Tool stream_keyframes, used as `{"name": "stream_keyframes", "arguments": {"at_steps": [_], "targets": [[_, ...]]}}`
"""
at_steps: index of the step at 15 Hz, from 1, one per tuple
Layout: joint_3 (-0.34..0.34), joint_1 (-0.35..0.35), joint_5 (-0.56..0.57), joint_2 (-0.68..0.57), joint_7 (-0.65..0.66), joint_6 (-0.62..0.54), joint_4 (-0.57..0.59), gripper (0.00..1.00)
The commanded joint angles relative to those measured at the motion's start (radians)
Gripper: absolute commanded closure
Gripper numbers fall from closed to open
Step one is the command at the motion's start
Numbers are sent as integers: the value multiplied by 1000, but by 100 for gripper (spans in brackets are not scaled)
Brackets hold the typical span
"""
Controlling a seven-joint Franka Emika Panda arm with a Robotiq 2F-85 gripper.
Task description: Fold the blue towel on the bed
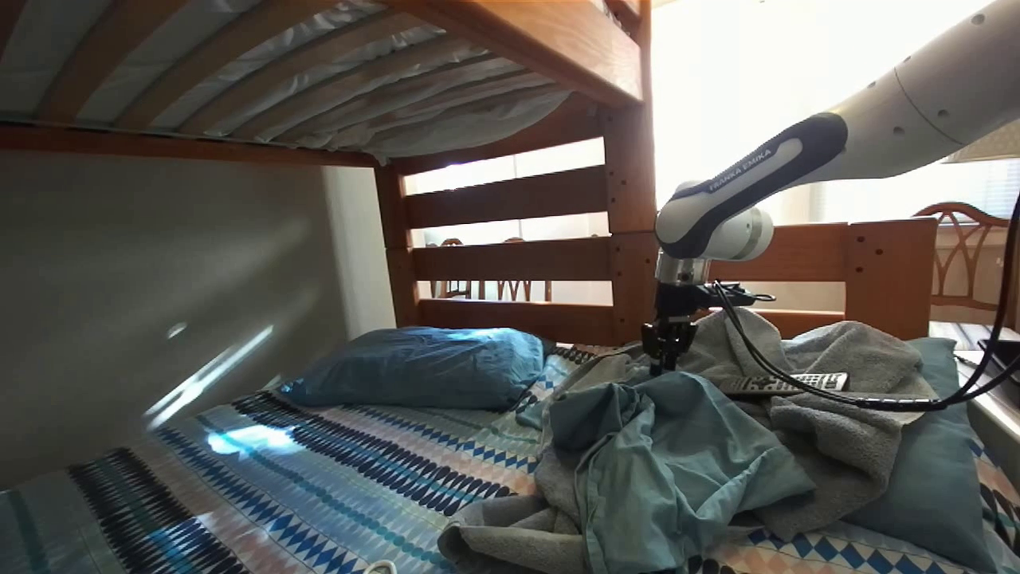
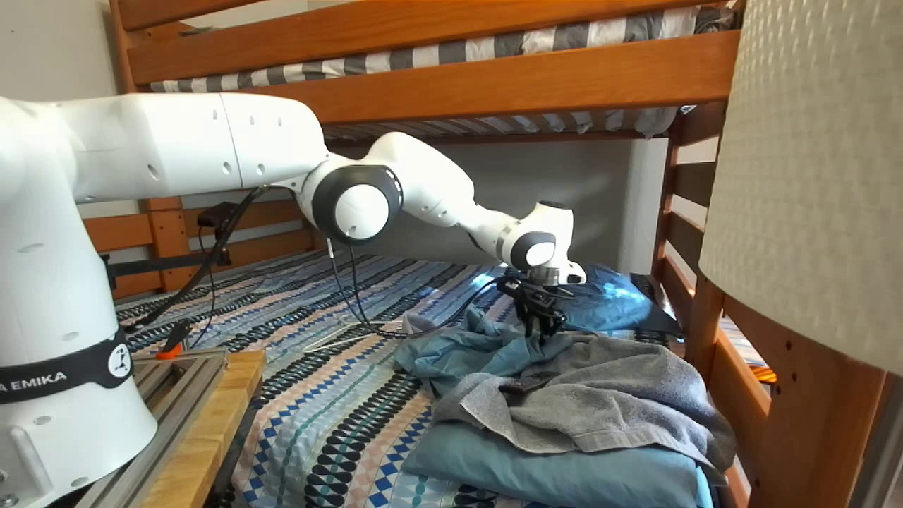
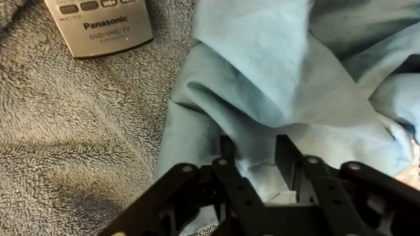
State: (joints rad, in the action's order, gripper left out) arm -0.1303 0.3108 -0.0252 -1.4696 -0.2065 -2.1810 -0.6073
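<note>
A white robot arm point(image 2: 423, 176) extends over a wooden bunk bed point(image 1: 632, 199), its black gripper point(image 3: 254, 146) pointed down at a crumpled blue towel point(image 1: 661, 462). In the wrist view we see the two fingers point(image 3: 284, 149) standing partway apart, with blue folds in and below the gap between them; we cannot tell whether they touch the fabric. The blue towel lies in a loose heap on the bed's striped cover point(image 1: 319, 478), partly over a rumpled grey towel point(image 1: 845, 434). On the grey towel we find a remote control point(image 3: 108, 32), marked Panasonic near its end. In an exterior view we see a plump blue pillow point(image 2: 564, 469) under the grey towel's edge, while a second pillow point(image 1: 430, 371) rests near the wall point(image 1: 199, 255) and the end rails point(image 1: 510, 261), well apart from it. A black cable point(image 1: 884, 403) loops away from just above the gripper. We also note a lampshade point(image 2: 811, 176), large in the foreground of an exterior view, and a wooden chair point(image 1: 960, 209) beyond the bunk bed.
</note>
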Motion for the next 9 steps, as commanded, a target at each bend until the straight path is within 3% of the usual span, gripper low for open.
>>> {"name": "stream_keyframes", "arguments": {"at_steps": [1, 2, 3, 9], "targets": [[-3, 14, 15, -69, -9, 44, 119, 90], [3, 11, 9, -19, -10, 8, 33, 98], [5, 12, 9, -22, -6, 10, 41, 99], [63, -12, 15, -15, 118, -57, 90, 100]]}}
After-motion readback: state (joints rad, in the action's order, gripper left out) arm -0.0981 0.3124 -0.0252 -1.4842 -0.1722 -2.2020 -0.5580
